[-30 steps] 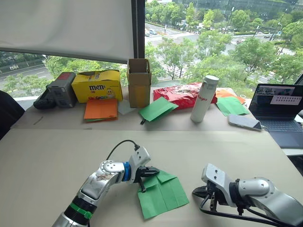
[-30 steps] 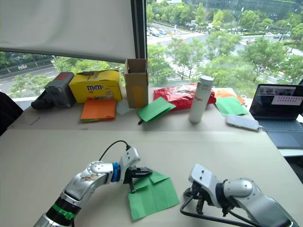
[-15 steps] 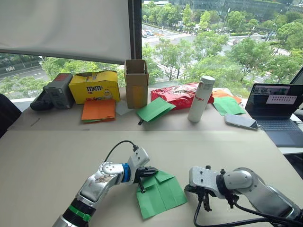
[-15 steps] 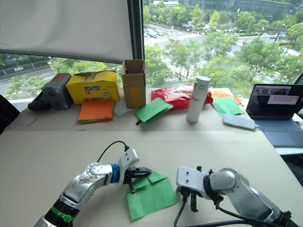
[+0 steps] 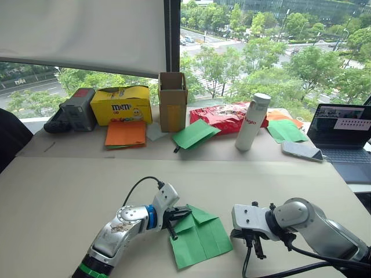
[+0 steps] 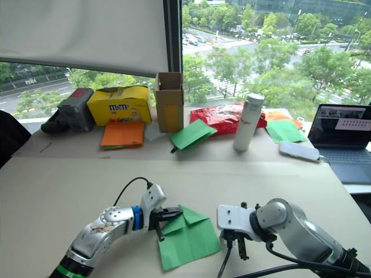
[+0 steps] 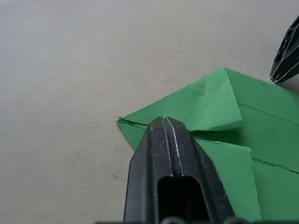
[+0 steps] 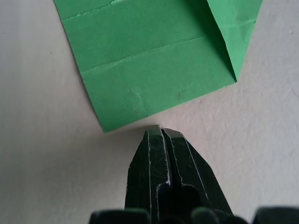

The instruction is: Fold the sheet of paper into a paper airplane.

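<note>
The sheet of paper [image 5: 200, 236] lies flat on the beige table, bright green and partly folded, with a triangular flap [image 7: 205, 105] turned over at its far corner. My left gripper [image 5: 177, 219] is shut, and its tips rest on the sheet's left folded edge [image 7: 140, 126]. Just off the sheet's right edge, my right gripper [image 5: 255, 246] is shut with its tips pointing down at the table. In the right wrist view its tips [image 8: 159, 130] stop a little short of the paper's corner [image 8: 105, 126].
Along the back of the table stand a grey device [image 5: 72, 110], a yellow candy box [image 5: 120, 104], orange paper sheets [image 5: 124, 133], a cardboard box [image 5: 173, 101], spare green sheets [image 5: 195, 133], a red bag [image 5: 223, 116] and a white bottle [image 5: 253, 121]. A phone [image 5: 301, 150] and laptop [image 5: 342, 130] sit right.
My right gripper has moved only slightly, staying close beside the sheet's right edge. The left gripper has stayed on the sheet's left edge. The camera has shifted slightly.
</note>
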`<state>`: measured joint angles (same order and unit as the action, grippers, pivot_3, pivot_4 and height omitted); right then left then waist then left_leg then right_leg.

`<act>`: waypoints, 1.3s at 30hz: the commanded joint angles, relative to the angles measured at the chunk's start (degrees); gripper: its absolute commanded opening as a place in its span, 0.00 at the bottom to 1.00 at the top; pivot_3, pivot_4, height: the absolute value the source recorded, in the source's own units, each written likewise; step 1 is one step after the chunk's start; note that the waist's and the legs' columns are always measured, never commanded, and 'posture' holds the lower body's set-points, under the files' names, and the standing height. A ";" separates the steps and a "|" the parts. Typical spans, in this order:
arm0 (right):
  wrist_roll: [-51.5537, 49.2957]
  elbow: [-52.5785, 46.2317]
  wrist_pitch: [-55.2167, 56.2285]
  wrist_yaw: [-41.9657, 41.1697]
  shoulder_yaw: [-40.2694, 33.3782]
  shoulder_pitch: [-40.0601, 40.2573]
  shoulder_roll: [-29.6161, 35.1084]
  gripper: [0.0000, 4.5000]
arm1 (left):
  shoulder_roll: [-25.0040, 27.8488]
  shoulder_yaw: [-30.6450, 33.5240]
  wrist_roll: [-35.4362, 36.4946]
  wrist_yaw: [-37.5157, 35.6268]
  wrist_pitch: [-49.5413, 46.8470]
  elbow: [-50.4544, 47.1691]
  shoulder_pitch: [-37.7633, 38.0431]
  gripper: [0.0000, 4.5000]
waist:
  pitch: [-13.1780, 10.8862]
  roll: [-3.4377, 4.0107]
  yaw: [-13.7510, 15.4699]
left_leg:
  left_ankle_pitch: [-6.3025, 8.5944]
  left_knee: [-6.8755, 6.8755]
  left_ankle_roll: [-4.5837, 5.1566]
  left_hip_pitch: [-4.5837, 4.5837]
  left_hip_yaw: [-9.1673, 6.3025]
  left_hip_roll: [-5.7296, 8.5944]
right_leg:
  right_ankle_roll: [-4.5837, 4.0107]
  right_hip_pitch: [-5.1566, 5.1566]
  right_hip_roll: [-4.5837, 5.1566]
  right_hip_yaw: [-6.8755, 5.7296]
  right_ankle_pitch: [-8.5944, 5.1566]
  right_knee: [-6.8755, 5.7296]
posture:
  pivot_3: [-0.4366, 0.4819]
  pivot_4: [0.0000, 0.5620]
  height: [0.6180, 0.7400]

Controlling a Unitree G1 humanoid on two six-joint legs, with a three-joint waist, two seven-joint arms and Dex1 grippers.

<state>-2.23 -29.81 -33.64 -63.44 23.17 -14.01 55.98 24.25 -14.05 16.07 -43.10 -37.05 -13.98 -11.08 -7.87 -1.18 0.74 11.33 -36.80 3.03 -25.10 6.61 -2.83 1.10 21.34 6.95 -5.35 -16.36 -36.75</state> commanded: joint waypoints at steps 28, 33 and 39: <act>-15.87 5.13 -2.51 2.94 -8.52 1.19 -17.63 0.01 | 5.16 -1.84 0.35 1.00 -2.92 -2.05 3.45 0.00 | -0.07 0.14 -0.08 | 0.01 0.01 -0.07 0.01 0.02 -0.01 | -0.01 0.00 -0.36 0.04 -0.01 -0.03 | 0.48 0.27 1.00; -17.04 5.93 -3.07 3.76 -7.35 -0.70 -19.69 0.01 | 4.87 -2.64 -0.21 1.00 -1.94 -0.99 2.43 0.00 | -0.08 0.16 0.05 | 0.01 0.01 -0.07 0.01 0.02 0.00 | -0.01 0.00 -0.35 0.03 -0.01 -0.02 | 0.48 0.27 1.00; -16.85 7.64 -2.63 3.84 -6.39 -1.27 -20.52 0.01 | 4.07 3.71 4.61 1.68 -4.02 -0.32 2.00 0.00 | -0.09 0.18 -0.03 | 0.01 0.01 -0.08 0.01 0.02 0.02 | 0.00 0.00 -0.33 0.04 0.00 -0.03 | 0.48 0.27 1.00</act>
<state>-18.33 -21.97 -36.80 -59.50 17.23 -14.75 35.26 28.03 -13.33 19.40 -42.39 -38.39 -16.10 -9.57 -7.96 -1.00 0.71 11.35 -36.79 2.95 -25.09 6.63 -2.81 1.09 21.34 6.62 -5.31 -16.37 -36.79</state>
